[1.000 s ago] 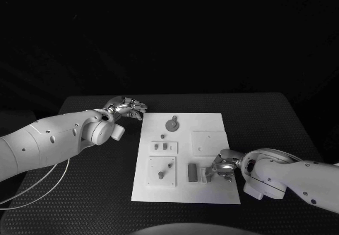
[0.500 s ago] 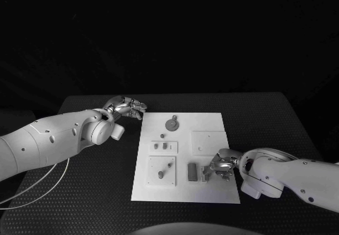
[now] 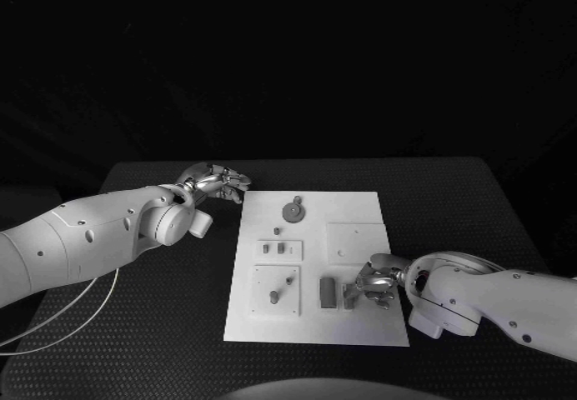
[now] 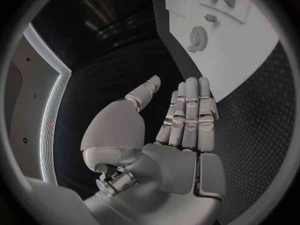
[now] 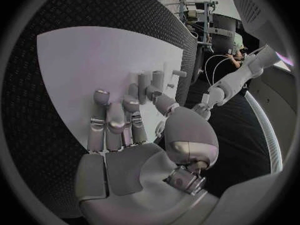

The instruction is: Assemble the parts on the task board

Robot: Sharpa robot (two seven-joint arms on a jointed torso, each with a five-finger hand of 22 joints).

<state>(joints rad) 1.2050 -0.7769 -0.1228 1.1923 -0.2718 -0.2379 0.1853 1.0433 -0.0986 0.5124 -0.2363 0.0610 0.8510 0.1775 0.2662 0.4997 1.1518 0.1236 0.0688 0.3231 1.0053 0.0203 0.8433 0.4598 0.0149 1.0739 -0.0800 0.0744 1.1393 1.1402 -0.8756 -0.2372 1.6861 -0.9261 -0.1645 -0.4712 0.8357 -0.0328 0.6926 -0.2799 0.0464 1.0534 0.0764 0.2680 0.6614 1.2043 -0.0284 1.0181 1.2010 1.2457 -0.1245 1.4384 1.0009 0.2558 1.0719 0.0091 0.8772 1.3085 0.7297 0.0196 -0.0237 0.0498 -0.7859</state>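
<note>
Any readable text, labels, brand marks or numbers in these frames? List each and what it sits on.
None readable.
Task board: plain white, no print visible.
Parts: no markings that can be made out.
Left hand and right hand: bare metal, no logo visible.
Table: textured black, no lettering.

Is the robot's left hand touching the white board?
Apart. The head view shows the left hand over black table, a dark gap from the task board.

Left hand (image 3: 218, 182) flat, empty; right hand (image 3: 378, 283) loosely curled.
</note>
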